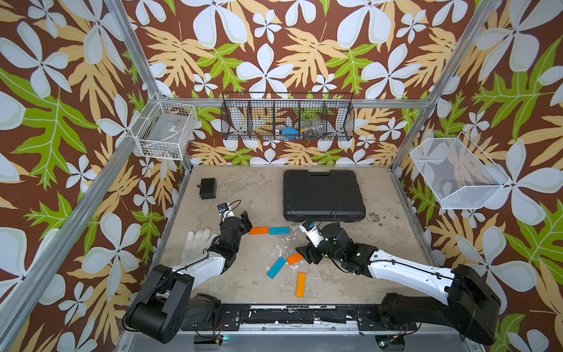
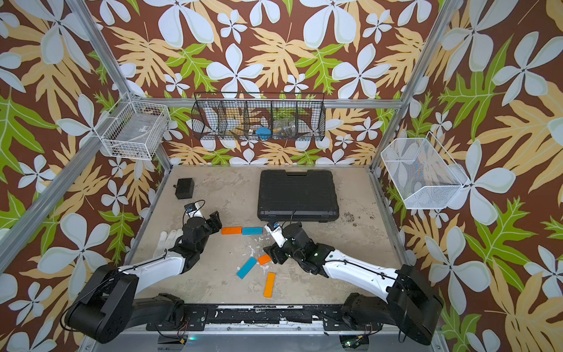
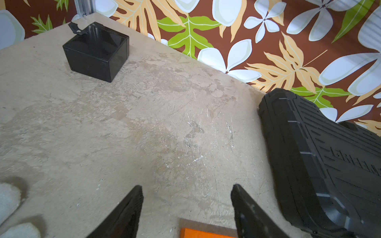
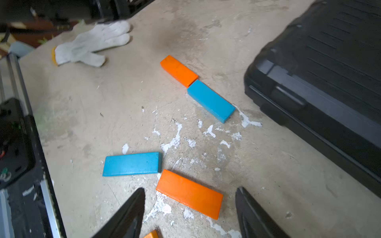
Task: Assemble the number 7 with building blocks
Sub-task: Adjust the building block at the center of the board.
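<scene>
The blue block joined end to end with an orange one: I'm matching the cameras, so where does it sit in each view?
In a top view: blue block mid-table, just in front of the black case.
In a top view: same spot, orange block at its end.
Left wrist: not in it; only an orange corner shows.
Right wrist: near the centre, beside the case.
Shared landmark: the black case, in all four.

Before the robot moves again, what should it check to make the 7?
1. Orange block and blue block touch end to end for the top: ok.
2. Stem built: not ok; loose blue block, second orange block and third orange block lie scattered.
3. Right gripper open above second orange block: ok.
4. Left gripper open and empty: ok.
5. Right gripper low enough to grab: cannot tell.
</scene>
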Motion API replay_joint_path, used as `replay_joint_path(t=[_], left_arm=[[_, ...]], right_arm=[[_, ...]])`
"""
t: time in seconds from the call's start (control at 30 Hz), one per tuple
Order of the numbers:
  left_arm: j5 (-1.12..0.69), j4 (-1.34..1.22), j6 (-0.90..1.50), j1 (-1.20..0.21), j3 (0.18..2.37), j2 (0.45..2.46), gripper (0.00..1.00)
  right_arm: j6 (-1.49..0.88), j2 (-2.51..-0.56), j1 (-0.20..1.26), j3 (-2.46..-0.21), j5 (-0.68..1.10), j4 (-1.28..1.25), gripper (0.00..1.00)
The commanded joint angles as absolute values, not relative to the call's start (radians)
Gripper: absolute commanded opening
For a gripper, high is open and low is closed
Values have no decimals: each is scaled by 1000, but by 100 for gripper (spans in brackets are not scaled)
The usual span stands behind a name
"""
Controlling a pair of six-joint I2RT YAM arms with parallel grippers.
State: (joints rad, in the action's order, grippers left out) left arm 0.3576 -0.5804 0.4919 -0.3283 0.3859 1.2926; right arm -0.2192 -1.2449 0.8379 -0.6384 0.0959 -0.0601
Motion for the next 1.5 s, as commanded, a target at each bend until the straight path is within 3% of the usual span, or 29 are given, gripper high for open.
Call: replay_joint_path(t=[0.0, 0.4, 0.77, 0.97, 1.17, 1.23, 1.47], left_arm=[[357, -597, 492, -325, 388, 1296, 71], [370, -593, 488, -325, 390, 1308, 70], [395, -591, 488, -325, 379, 1282, 70], [396, -595, 489, -326, 378, 1280, 70], [386, -591, 490, -325, 385, 1296, 70], [384, -591, 488, -325, 387, 1296, 70], [384, -588, 486, -325, 387, 1289, 70]], right_arm=[[-468, -1236, 849, -621, 39, -67, 67], [-735, -1536, 934, -729, -33, 60, 65], [-829, -1591, 976, -685, -23, -21, 69], [-738, -1614, 978, -749, -47, -16, 71], [-424, -1700, 978, -998, -296, 168, 71], [-362, -1758, 966, -1072, -353, 210, 66], [-342, -1908, 890, -1182, -248, 229, 50]])
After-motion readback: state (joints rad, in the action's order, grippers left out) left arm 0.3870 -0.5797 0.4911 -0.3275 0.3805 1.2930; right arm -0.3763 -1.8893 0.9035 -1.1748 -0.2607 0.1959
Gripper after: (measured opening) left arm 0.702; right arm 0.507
